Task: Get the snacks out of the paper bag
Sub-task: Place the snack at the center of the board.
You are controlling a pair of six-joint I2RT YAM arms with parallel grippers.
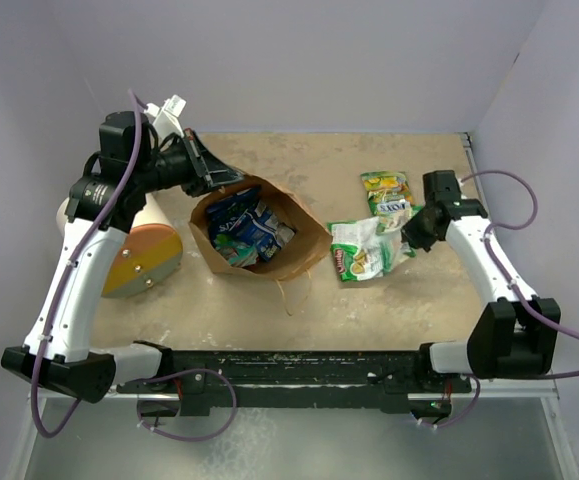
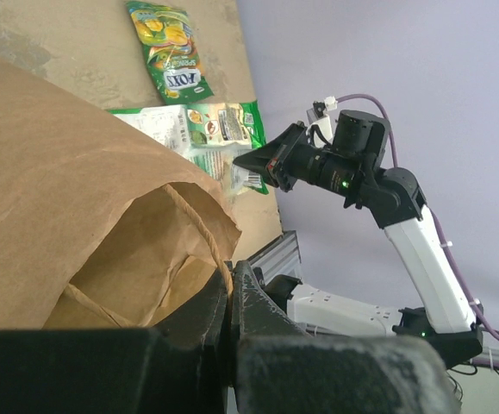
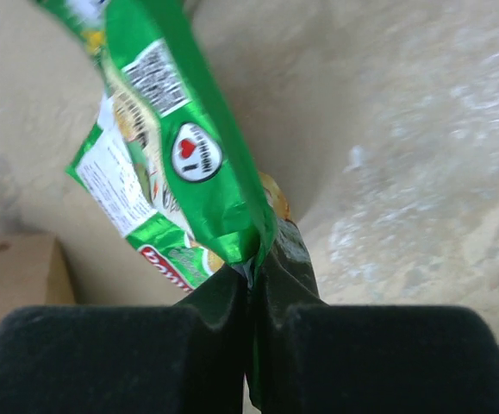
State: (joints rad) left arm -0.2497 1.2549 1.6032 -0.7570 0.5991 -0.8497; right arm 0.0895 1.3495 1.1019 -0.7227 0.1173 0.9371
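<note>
Because my left gripper (image 1: 227, 182) is clamped on a handle of the paper bag (image 1: 304, 245), the mouth gapes upward; I judge that's to keep access clear. Inside lie dark blue packets (image 1: 237, 225), not yet out. My right gripper (image 1: 411, 232) pinches one edge of the green-edged packet (image 1: 361, 252), low over the table (image 1: 299, 160) right of the bag, just beside the green-yellow packet (image 1: 387, 192) lying flat. Likely the drop-off spot.

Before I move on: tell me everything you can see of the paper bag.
The paper bag is brown, creased kraft paper with thin twisted loop handles. It sits on the table, mouth gaping upward, dark blue packets inside. The left tool pinches a handle by the rim.
</note>
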